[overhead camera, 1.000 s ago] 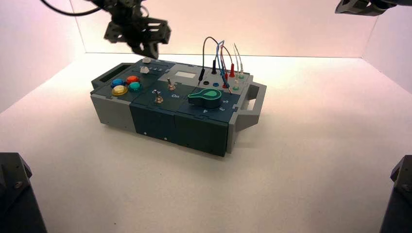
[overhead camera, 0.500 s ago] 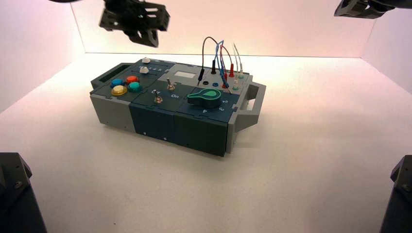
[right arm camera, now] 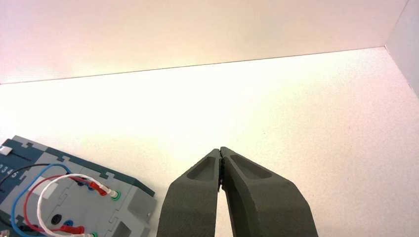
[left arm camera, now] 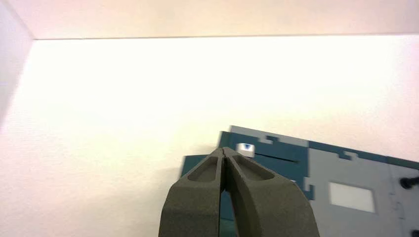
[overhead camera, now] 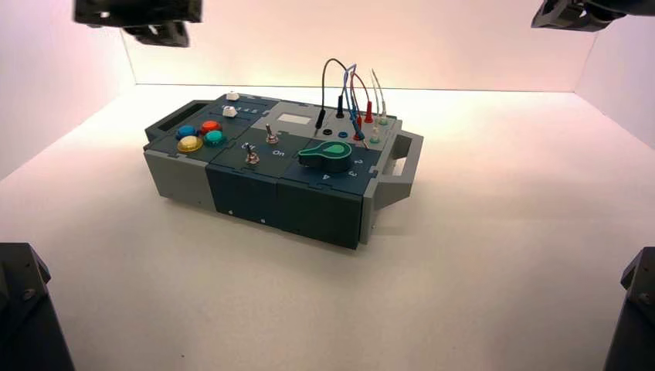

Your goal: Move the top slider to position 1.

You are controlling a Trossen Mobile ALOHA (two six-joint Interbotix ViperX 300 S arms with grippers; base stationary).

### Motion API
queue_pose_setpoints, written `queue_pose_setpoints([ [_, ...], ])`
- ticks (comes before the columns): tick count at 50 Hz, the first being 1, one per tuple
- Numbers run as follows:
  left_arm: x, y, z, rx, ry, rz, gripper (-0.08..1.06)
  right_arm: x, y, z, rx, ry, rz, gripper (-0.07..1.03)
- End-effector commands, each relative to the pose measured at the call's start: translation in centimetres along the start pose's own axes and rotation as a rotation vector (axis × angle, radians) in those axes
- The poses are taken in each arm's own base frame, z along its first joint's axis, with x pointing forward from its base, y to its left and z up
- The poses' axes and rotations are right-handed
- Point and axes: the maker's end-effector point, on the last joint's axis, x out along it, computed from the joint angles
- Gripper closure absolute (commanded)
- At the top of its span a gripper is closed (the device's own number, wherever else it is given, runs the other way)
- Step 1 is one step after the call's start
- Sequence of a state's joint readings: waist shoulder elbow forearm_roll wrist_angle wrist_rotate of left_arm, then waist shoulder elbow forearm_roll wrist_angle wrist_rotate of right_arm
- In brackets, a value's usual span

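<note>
1. Left gripper, your working hand, has its dark grey fingers pressed together on nothing, and it hangs high above the far left of the scene, well apart from the box. Your right gripper is pinched closed and empty too, parked high at the far right.

2. Nearest you on the grey and dark-blue box sit the big green teardrop dial and two silver metal toggle levers. Descend short of the far edge and you would likely knock one of these instead.

3. At the near-left corner lies the cluster of round coloured push buttons. A low sideways approach from the left could press one by accident.

4. Just beyond them stands the lower small white rounded slider knob. It looks almost identical to your target and sits close beside it, so nudging the wrong one is the main risk.

5. Farthest back, near the far left edge of the box, is the top slider, a small white rounded plastic knob on a dark blue slotted track. Its digits cannot be read, so I cannot tell whether it already rests at 1. Closed fingers pushing such a rounded cap may slide off or overshoot.
</note>
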State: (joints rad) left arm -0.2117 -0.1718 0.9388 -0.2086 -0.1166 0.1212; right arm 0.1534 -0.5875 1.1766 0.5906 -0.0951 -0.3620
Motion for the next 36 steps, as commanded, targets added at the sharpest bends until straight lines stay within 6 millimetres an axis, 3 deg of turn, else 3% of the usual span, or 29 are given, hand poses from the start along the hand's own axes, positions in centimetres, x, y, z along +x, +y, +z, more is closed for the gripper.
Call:
queue_pose_setpoints([
  [1, -0.63, -0.01, 1.70, 0.014, -0.070, 0.001, 1.00, 0.09, 0.20, 1.22, -0.003, -0.030, 0.002, 0.99],
  [36, 0.01, 0.21, 1.58, 0.006, -0.075, 0.010, 1.00, 0.15, 0.26, 1.07, 0.000, -0.019, 0.005, 0.99],
])
